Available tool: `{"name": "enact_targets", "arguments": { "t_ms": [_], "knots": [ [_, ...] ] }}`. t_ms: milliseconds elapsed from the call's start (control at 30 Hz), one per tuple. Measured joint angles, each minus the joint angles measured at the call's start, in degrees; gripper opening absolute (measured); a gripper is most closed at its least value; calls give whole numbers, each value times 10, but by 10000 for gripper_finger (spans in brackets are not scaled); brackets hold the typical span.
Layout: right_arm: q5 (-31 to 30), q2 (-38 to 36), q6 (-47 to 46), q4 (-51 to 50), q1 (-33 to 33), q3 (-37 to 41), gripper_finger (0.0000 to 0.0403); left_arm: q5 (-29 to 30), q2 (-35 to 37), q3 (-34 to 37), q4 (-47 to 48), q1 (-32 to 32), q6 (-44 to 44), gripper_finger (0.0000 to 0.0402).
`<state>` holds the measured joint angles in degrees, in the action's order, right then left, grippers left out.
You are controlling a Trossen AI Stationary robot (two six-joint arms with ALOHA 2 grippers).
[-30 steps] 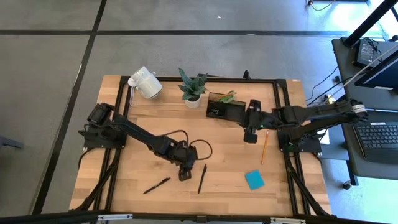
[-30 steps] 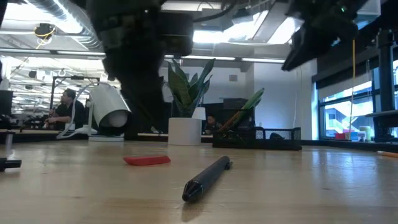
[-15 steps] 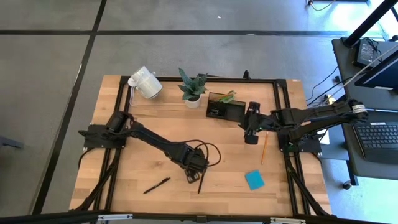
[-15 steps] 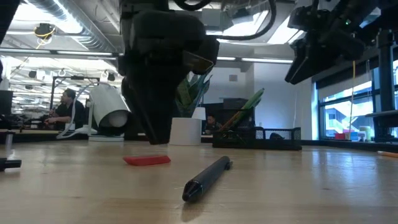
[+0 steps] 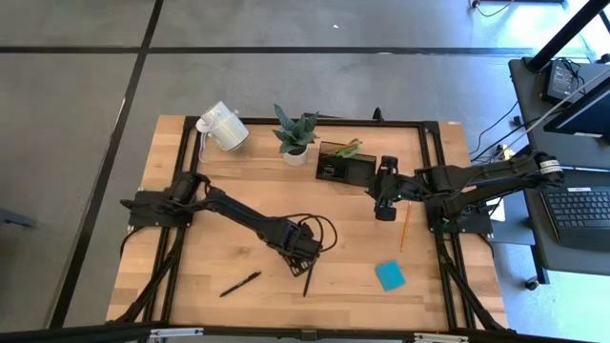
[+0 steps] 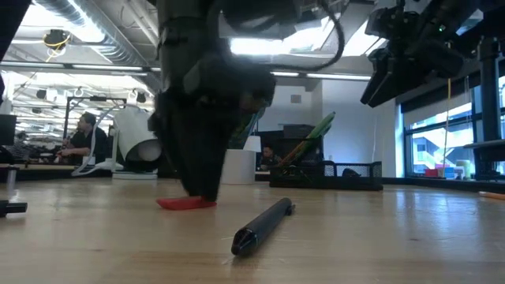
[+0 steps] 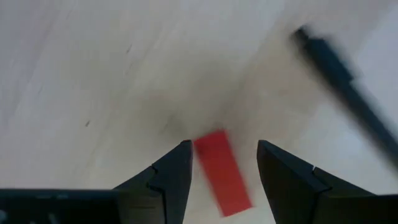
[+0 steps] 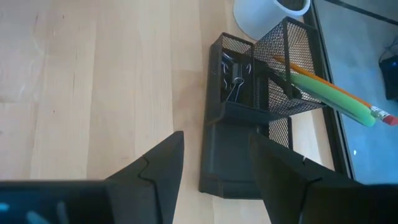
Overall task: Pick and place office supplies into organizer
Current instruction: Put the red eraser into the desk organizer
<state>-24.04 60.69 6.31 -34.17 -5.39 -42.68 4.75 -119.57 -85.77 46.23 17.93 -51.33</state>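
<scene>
A small red block point(image 7: 222, 171) lies flat on the wooden table, also seen in the low view point(image 6: 185, 203). My left gripper point(image 7: 224, 149) is open and low over it, one finger on each side of the block; it also shows in the high view point(image 5: 303, 255). My right gripper point(image 5: 384, 205) is open and empty, in the air just near of the black mesh organizer point(image 8: 249, 124). The organizer holds green and orange pencils point(image 8: 329, 93) and a black clip point(image 8: 235, 87).
A black pen point(image 5: 310, 273) lies right beside my left gripper, and another pen point(image 5: 239, 284) lies nearer the front. A blue sticky pad point(image 5: 389, 275) and an orange pencil point(image 5: 406, 224) lie at the right. A white desk lamp and a potted plant point(image 5: 295, 133) stand at the back.
My left gripper has gone toward the table's right edge and then down to the tabletop, and it now straddles the red block. The block has stayed where it was. My right gripper has dipped a little.
</scene>
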Motion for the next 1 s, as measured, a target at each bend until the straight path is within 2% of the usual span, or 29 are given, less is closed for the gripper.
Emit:
{"name": "enact_targets", "arguments": {
  "t_ms": [333,767,1000],
  "knots": [
    [0,0,0,5,0,0,183,-21,-27,-3,19,-1,-19,169],
    [0,0,2,5,0,0,183,-28,-27,0,25,-12,30,77],
    [0,0,2,5,0,0,183,-28,-3,4,17,-23,64,57]
  ]
}}
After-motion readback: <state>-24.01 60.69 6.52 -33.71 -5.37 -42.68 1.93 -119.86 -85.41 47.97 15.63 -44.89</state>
